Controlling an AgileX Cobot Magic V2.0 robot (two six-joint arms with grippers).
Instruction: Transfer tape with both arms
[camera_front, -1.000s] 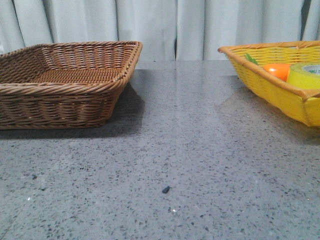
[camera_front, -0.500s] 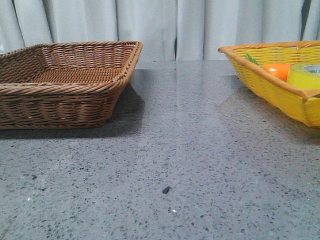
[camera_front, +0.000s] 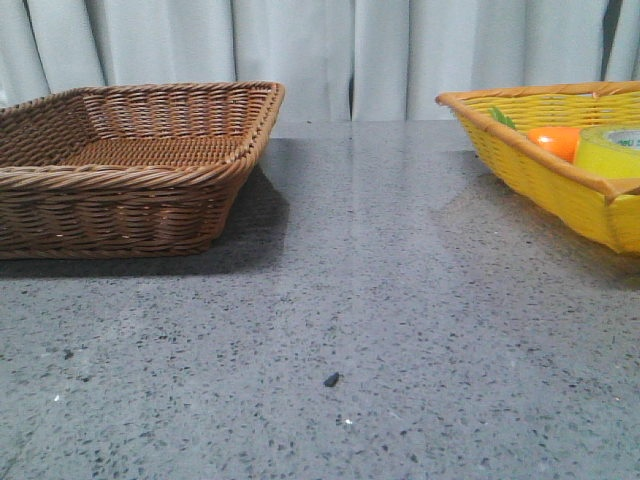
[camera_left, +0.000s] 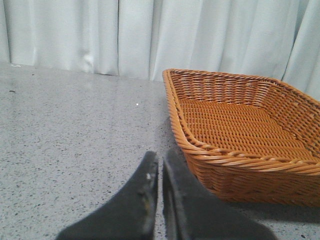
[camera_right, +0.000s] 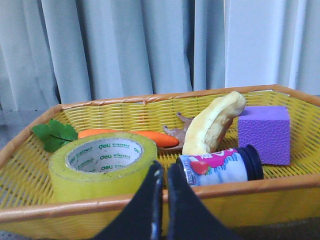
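The yellow tape (camera_right: 102, 167) lies flat in the yellow basket (camera_right: 30, 212), its white core printed with green lettering; the front view shows the tape (camera_front: 610, 150) at the far right edge inside the basket (camera_front: 545, 170). My right gripper (camera_right: 163, 170) is shut and holds nothing, its tips just outside the basket's near rim, between the tape and a small bottle. My left gripper (camera_left: 161, 159) is shut too, empty, low over the table beside the brown wicker basket (camera_left: 200, 150). Neither gripper appears in the front view.
The yellow basket also holds an orange carrot (camera_right: 130, 136) with green leaves (camera_right: 55, 135), a banana-like yellow piece (camera_right: 212, 122), a purple block (camera_right: 265, 132) and a strawberry-label bottle (camera_right: 220, 169). The brown basket (camera_front: 130, 175) stands at the left. A small dark speck (camera_front: 331, 379) lies on the table.
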